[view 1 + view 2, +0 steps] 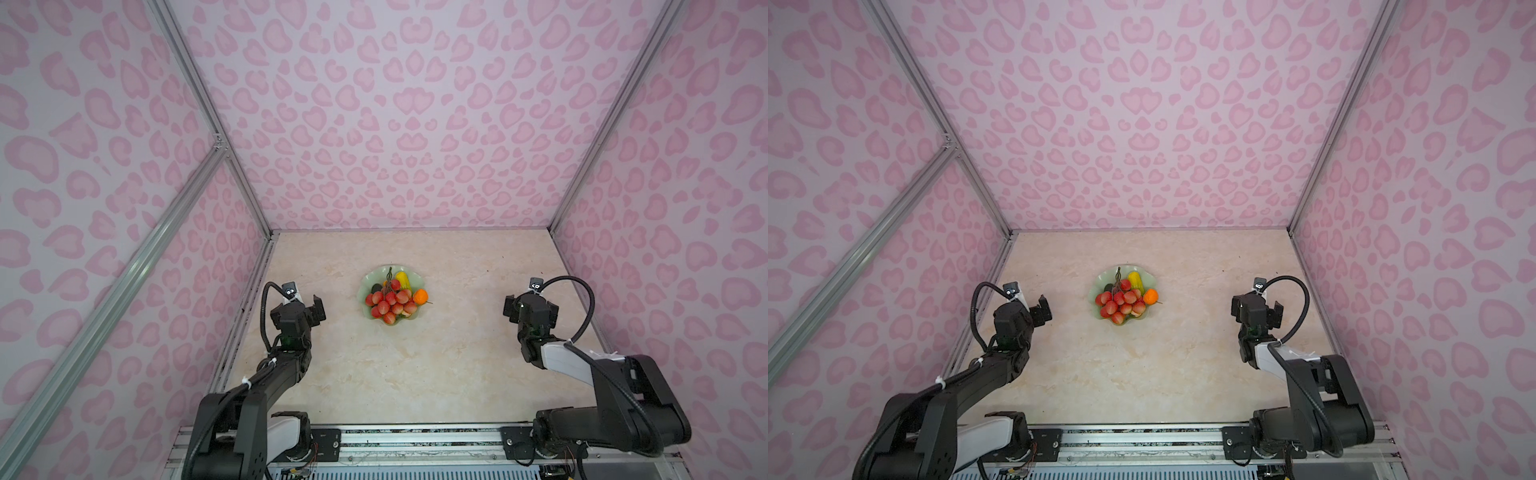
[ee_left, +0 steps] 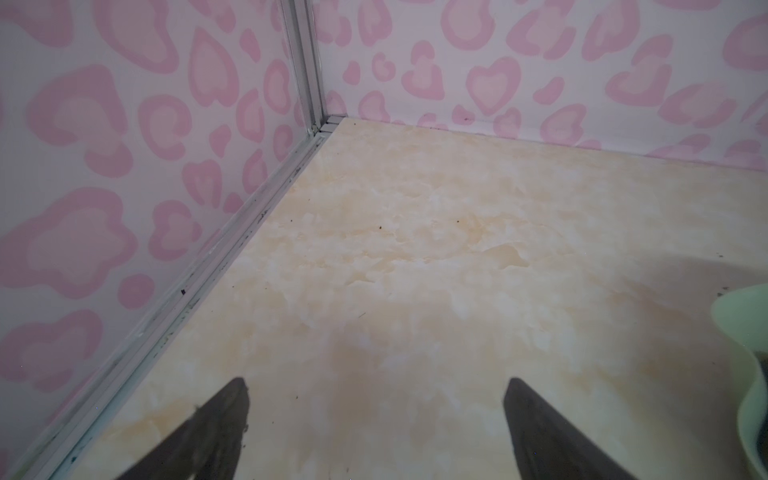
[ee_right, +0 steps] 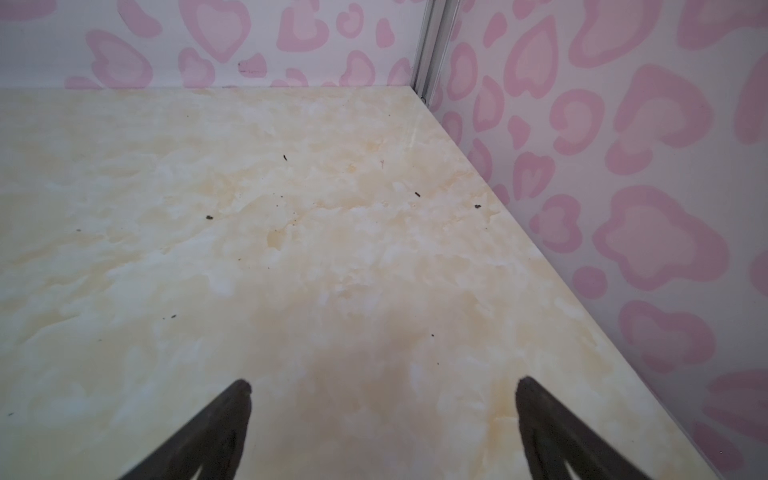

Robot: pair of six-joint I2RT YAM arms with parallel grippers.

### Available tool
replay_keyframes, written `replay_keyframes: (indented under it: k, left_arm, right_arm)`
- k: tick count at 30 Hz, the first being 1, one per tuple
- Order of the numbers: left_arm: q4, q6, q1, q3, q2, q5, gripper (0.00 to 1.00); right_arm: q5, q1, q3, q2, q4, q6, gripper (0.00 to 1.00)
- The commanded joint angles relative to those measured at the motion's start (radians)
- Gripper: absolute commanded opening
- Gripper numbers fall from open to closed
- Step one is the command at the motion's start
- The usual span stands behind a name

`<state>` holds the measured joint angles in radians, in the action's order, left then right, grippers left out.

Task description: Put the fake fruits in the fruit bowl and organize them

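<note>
My left tool (image 2: 376,386) stands spread wide. Its two dark fingers (image 2: 216,428) are far apart, with only bare marbled table (image 2: 415,249) showing between them. It holds nothing and touches nothing. In both top views it hangs over the left part of the table, near the pink patterned wall (image 1: 124,249) and well apart from the fruit bowl (image 1: 368,277). A slice of that bowl's pale green wavy rim shows in my left wrist view, outside the gap of the fingers.

The bowl sits on the table about midway between my two arms, and the fake fruits (image 1: 392,297) are heaped inside it. The dark avocado (image 1: 376,288) lies at the left. The bunch of red berries (image 1: 390,302) spreads over the middle and the near side, its brown stem pointing toward the back wall. A yellow oblong (image 1: 402,280) lies behind the berries, and the small orange (image 1: 420,296) sits at the bowl's right edge. I cannot tell what lies under the berries.

My right tool (image 3: 384,384) is also opened wide, with bare table between its fingers and nothing in its grip. In both top views it hangs over the right part of the table, well apart from the bowl.
</note>
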<state>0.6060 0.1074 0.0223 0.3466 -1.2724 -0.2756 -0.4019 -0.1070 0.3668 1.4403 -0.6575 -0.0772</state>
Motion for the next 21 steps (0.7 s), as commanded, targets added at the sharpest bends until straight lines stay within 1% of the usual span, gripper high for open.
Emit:
replay_keyframes:
  k: [1,2,3,4,5,6,9,12,14,15,21]
  left_arm:
    - [0.117,-0.002,-0.013,0.069,-0.097,0.044,0.96]
    - [0.154,-0.011,-0.019,0.072,-0.138,0.045,0.96]
    - [0.196,-0.002,-0.040,0.086,-0.194,0.087,0.96]
    - [0.172,-0.010,-0.042,0.093,-0.182,0.107,0.96]
    - [0.183,-0.008,-0.041,0.067,-0.168,0.099,0.96]
    - [0.257,-0.002,-0.042,0.032,-0.171,0.088,0.96]
    - [0.261,-0.002,-0.042,0.031,-0.169,0.087,0.96]
    - [0.262,-0.002,-0.043,0.031,-0.170,0.085,0.97]
    - [0.262,-0.002,-0.042,0.031,-0.170,0.085,0.97]
    - [0.262,-0.002,-0.042,0.031,-0.171,0.085,0.97]
    - [0.264,-0.002,-0.042,0.028,-0.167,0.087,0.97]
  right_arm:
    - [0.037,0.013,-0.038,0.092,-0.334,0.049,0.99]
    - [0.047,0.016,-0.057,0.128,-0.417,0.052,1.00]
    - [0.059,0.022,-0.062,0.142,-0.461,0.060,1.00]
    - [0.064,0.024,-0.051,0.125,-0.402,0.047,1.00]
    - [0.071,0.028,-0.026,0.104,-0.317,0.042,1.00]
    - [0.081,0.033,-0.028,0.094,-0.308,0.038,1.00]
    - [0.069,0.030,-0.054,0.127,-0.414,0.044,1.00]
    - [0.072,0.033,-0.047,0.117,-0.385,0.042,1.00]
    - [0.075,0.033,-0.030,0.106,-0.329,0.038,1.00]
    - [0.096,0.041,-0.016,0.102,-0.296,0.035,1.00]
    - [0.102,0.044,-0.027,0.097,-0.311,0.037,1.00]
